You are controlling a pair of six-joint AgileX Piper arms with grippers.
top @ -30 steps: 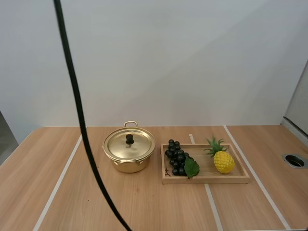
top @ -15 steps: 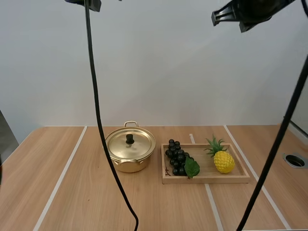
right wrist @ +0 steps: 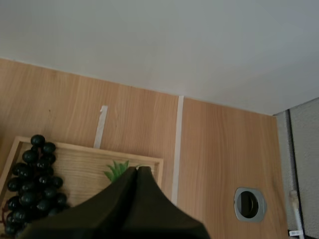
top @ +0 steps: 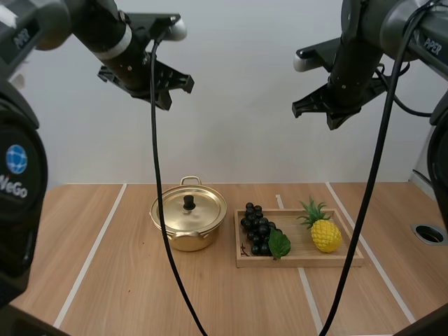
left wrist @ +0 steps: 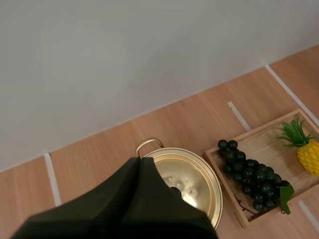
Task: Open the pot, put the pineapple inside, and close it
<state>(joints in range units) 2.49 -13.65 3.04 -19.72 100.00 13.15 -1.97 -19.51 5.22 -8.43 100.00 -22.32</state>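
Golden pot (top: 187,234), its lid (top: 199,204) on, sits well below the left gripper (left wrist: 139,160), whose fingers lie pressed together on nothing. Below the right gripper (right wrist: 137,169), likewise closed and empty, the pineapple (top: 325,234) rests in a wooden tray (top: 301,260) beside dark grapes (top: 257,229).

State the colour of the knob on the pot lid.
Black; the knob shows best in the high view.

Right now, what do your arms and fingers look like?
My left arm and right arm are black rounded tubes with white caps at joints and white lettering. The left wears a silver band, and a blue round WeGo logo sits on its near housing. The left fingers and right fingers are black.
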